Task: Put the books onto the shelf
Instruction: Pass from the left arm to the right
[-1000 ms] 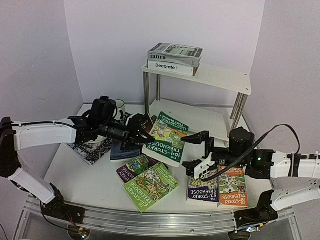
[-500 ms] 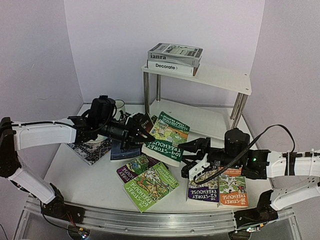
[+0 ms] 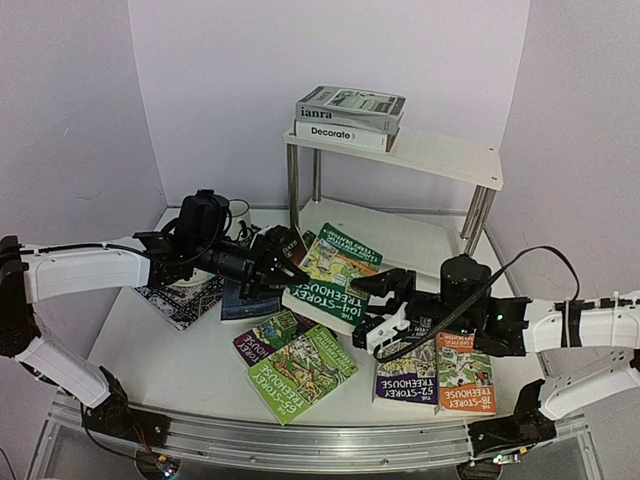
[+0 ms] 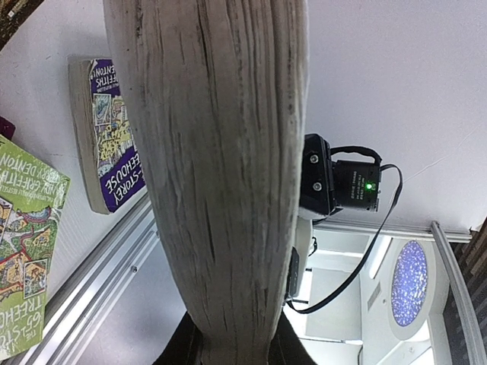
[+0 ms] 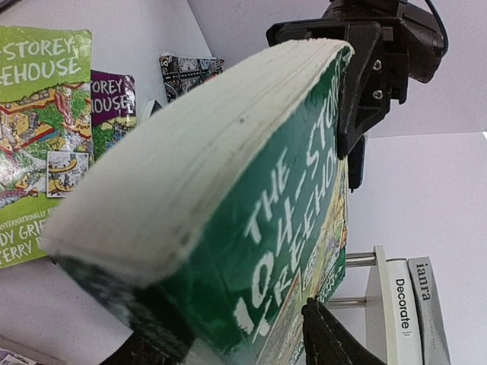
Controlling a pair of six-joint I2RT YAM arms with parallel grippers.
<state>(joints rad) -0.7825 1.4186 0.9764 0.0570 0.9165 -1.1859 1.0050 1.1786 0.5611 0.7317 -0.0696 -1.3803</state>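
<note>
Overhead, my left end effector (image 3: pixel 278 270) sits at the left edge of the green book (image 3: pixel 335 275). The book lies tilted near the middle of the desk (image 3: pixel 180 350), in front of the shelf (image 3: pixel 440 155). That view hides the grip, but my left wrist camera shows it. The book's grey page block runs straight up between my two dark fingers, which are pressed onto it from both sides. Past the pages, that camera also catches a purple book (image 4: pixel 106 144) and a lime book (image 4: pixel 23 251) lying flat on the desk.

Further right, my right end effector (image 3: pixel 372 308) reaches the green book's near right corner. From above, its fingers look spread around that corner. My right wrist camera puts the corner between the fingers, one under the pages and one against the cover. Whether they are squeezing, I cannot tell. The same camera shows my left end effector at the book's far end. Two stacked books (image 3: pixel 348 118) rest on the shelf's top board, at its left end.
</note>
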